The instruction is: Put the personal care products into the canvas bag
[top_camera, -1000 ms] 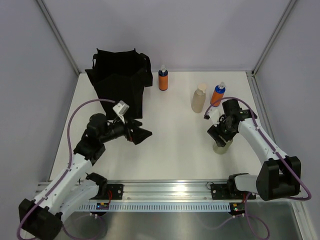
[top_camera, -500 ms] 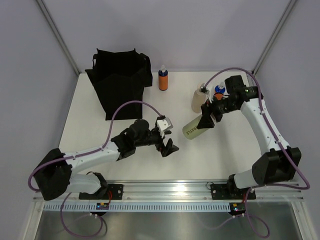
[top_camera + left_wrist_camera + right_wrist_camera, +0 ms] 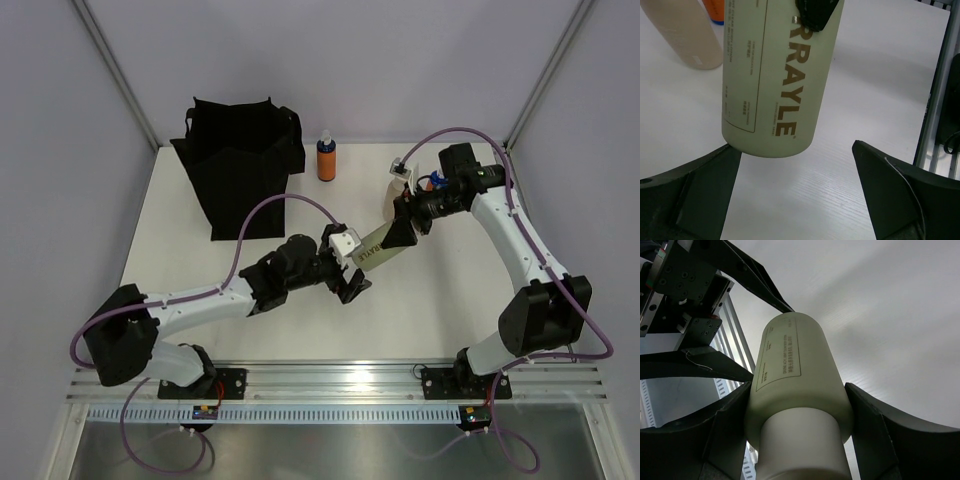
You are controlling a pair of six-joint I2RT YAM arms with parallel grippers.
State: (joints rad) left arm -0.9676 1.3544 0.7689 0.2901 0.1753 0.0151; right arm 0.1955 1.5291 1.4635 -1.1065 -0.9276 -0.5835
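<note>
My right gripper (image 3: 404, 229) is shut on the olive-green bottle (image 3: 372, 250) near its cream cap and holds it tilted above the table's middle. It grips the shoulder in the right wrist view (image 3: 797, 387). My left gripper (image 3: 351, 273) is open, and the bottle's base (image 3: 780, 75) sits between its spread jaws (image 3: 794, 147), close to the left finger (image 3: 700, 185). The black canvas bag (image 3: 240, 160) stands at the far left. One orange bottle (image 3: 326, 157) stands beside it. The beige pump bottle (image 3: 396, 196) and the second orange bottle (image 3: 433, 183) are partly hidden by my right arm. The white and amber bottles are out of view.
The metal rail (image 3: 340, 385) runs along the near edge. Frame posts and walls close in the back and sides. The beige bottle (image 3: 685, 35) lies just behind the held bottle in the left wrist view.
My right gripper lifted the olive-green bottle off the table and carried it left. My left arm swung from the bag to the middle, its open jaws now round the bottle's base.
</note>
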